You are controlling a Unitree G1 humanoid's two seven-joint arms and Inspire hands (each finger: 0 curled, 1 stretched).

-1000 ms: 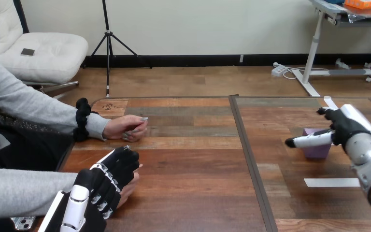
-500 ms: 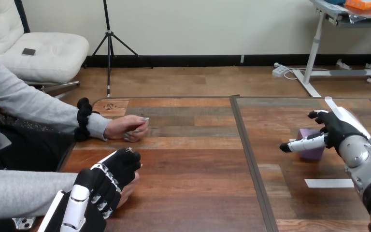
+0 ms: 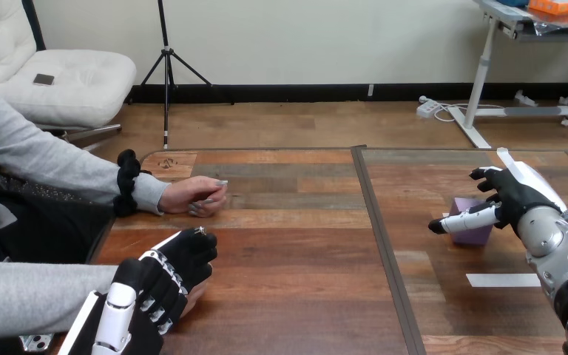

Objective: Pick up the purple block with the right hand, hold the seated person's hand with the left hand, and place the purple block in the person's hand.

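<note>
Right hand (image 3: 518,197) has moved only slightly over the last second. Its fingers (image 3: 462,220) are wide, thumb across the near face of the purple block (image 3: 476,236), the rest behind, not clamped yet. Block sits on the counter (image 3: 303,251) between them. Left hand (image 3: 166,270) lies over the person's hand (image 3: 194,294), unchanged; can't tell if it grips. Likely next: close, lift.

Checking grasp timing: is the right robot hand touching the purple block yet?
Cannot tell. In the head view the thumb of the right robot hand crosses in front of the purple block, hiding any contact or gap.
</note>
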